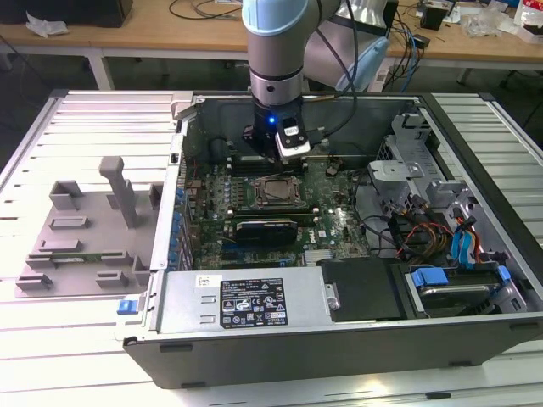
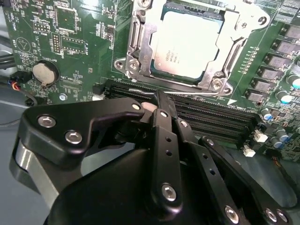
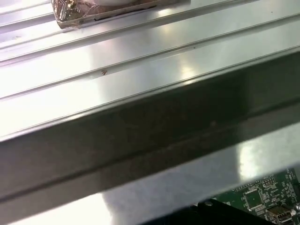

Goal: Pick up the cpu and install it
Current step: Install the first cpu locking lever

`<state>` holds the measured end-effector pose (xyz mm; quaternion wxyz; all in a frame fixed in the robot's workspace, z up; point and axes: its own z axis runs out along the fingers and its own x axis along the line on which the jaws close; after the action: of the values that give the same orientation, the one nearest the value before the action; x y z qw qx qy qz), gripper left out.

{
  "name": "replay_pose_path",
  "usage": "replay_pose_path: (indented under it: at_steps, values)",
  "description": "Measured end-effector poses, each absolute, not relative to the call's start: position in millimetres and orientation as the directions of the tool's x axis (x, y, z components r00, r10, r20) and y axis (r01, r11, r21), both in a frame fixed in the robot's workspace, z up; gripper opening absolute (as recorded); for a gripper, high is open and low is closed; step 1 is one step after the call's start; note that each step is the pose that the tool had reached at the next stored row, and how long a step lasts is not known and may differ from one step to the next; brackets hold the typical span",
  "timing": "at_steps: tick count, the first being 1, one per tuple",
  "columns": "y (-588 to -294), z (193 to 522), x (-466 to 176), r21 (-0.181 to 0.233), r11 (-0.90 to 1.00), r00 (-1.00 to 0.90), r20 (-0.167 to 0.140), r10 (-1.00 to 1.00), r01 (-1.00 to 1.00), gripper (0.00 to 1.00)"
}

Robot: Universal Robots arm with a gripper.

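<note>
My black gripper [image 2: 157,101] hangs inside the open grey computer case [image 1: 280,305], over the green motherboard [image 2: 79,51]. Its black metal fingers [image 2: 164,136] are drawn together with nothing between them, tips just above the black memory slots [image 2: 211,117]. The cpu [image 2: 187,44], a flat square chip with a silver-grey metal top, lies seated in the silver socket frame [image 2: 136,44] just beyond my fingertips. The grey plastic fixture tray [image 1: 85,237] sits on the ribbed metal table [image 1: 51,136] at the exterior view's left
</note>
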<state>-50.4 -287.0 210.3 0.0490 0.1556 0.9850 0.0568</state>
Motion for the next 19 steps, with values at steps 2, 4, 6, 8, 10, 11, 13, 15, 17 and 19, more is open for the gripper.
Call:
replay_pose_path:
  at_steps: [2, 4, 6, 8, 10, 11, 13, 15, 17, 19]
  values:
    - [-287, 209, -52, 0.134, 0.944, -0.944, -0.102, 0.315, 0.301, 0.11]
    - [-287, 208, -53, 0.136, 0.944, -0.942, -0.113, 0.315, 0.300, 0.11]
    - [-287, 207, -55, 0.139, 0.944, -0.941, -0.121, 0.315, 0.298, 0.11]
    - [-287, 205, -57, 0.142, 0.944, -0.940, -0.130, 0.315, 0.297, 0.11]
    - [-287, 204, -60, 0.146, 0.944, -0.938, -0.145, 0.315, 0.295, 0.11]
    - [-287, 202, -61, 0.150, 0.944, -0.936, -0.159, 0.315, 0.293, 0.11]
    - [-287, 201, -62, 0.153, 0.944, -0.934, -0.170, 0.316, 0.291, 0.11]
    - [-288, 200, -63, 0.155, 0.944, -0.932, -0.178, 0.316, 0.290, 0.11]
    - [-288, 200, -64, 0.157, 0.944, -0.930, -0.188, 0.315, 0.289, 0.11]
    - [-289, 199, -65, 0.159, 0.944, -0.929, -0.193, 0.315, 0.288, 0.11]
